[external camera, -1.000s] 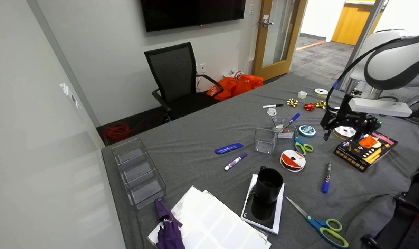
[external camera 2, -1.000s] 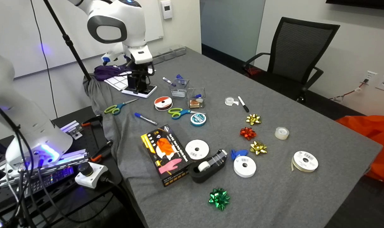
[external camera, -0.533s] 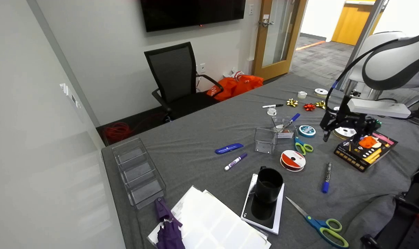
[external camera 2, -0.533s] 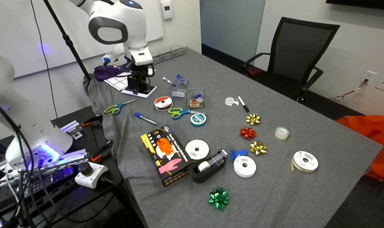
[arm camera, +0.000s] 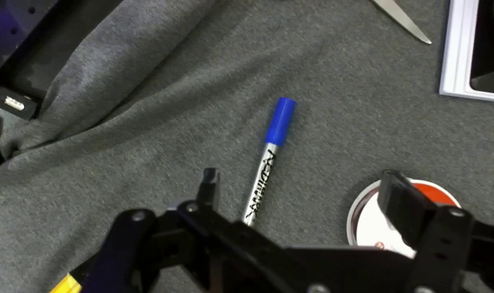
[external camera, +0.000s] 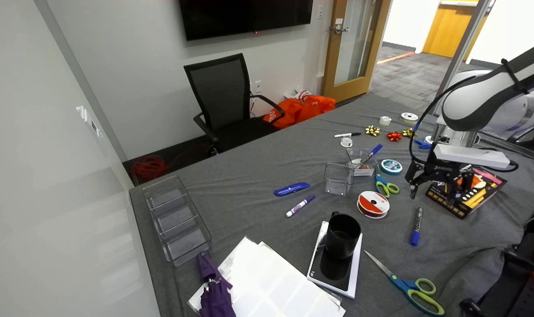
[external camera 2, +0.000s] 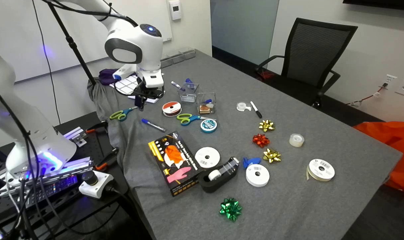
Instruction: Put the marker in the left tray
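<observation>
A marker (external camera: 417,226) with a silver body, black lettering and a blue cap lies on the grey cloth; it also shows in an exterior view (external camera 2: 154,125) and the wrist view (arm camera: 267,162). No marker that is dark blue all over shows. My gripper (external camera: 432,197) is open and empty, above the table near the marker's uncapped end. In the wrist view the marker lies between the spread fingertips of my gripper (arm camera: 300,177), nearer the left finger; its uncapped end is hidden behind the gripper. A clear tray (external camera: 178,227) with several compartments stands at the far left.
A ribbon spool (arm camera: 369,224) lies under the right finger. A glove box (external camera: 467,191), scissors (external camera: 407,284) and a black mug (external camera: 342,237) on a white box surround the marker. Two clear boxes (external camera: 338,178) stand mid-table. A purple-capped marker (external camera: 300,206) and a blue case (external camera: 292,189) lie nearby.
My gripper has moved lower and closer to the silver, blue-capped marker. It has stayed open. The things on the table have not moved.
</observation>
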